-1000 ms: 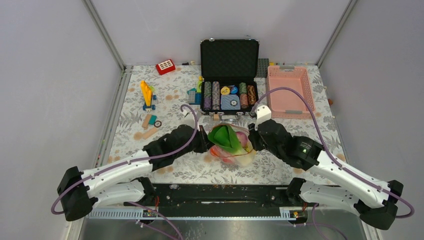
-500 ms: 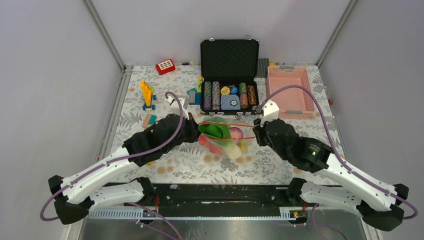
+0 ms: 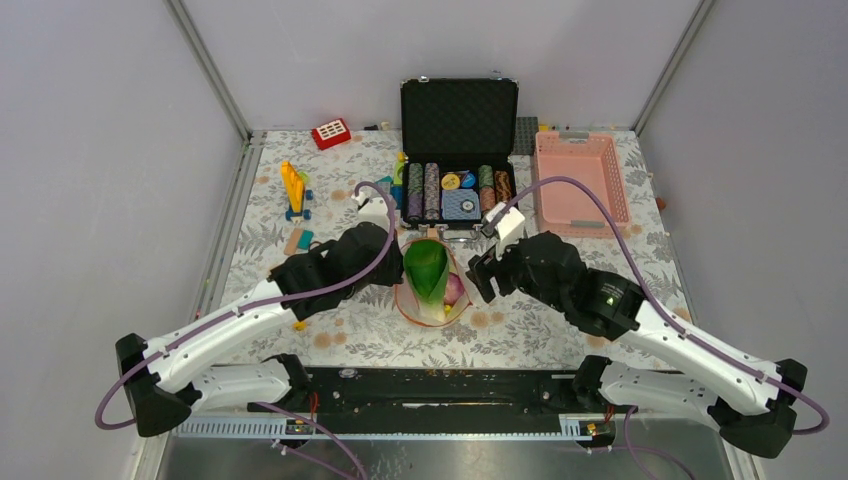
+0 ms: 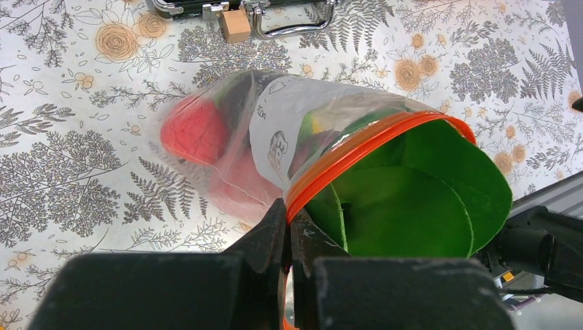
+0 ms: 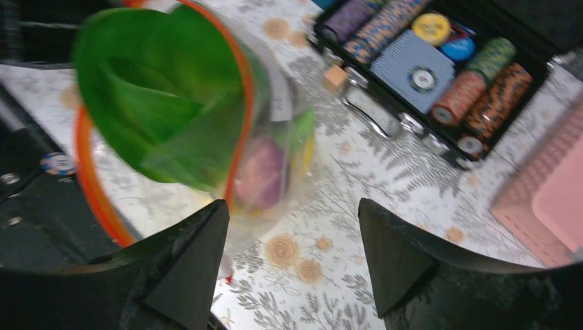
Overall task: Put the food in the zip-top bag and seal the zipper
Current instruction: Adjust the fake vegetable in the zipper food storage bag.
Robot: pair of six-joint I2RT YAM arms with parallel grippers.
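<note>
One zipper [image 4: 347,152] end was pinched in the left gripper [image 4: 287,206], likely steadying the zip-top bag [image 4: 275,117] (food [image 4: 412,199] inside); right gripper [image 5: 292,213] was spread alongside.

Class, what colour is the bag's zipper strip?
The zipper is orange-red, clearest in the left wrist view.

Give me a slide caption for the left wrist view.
Left pincer pinches the orange-red zipper strip of the clear food-filled plastic bag.
</note>
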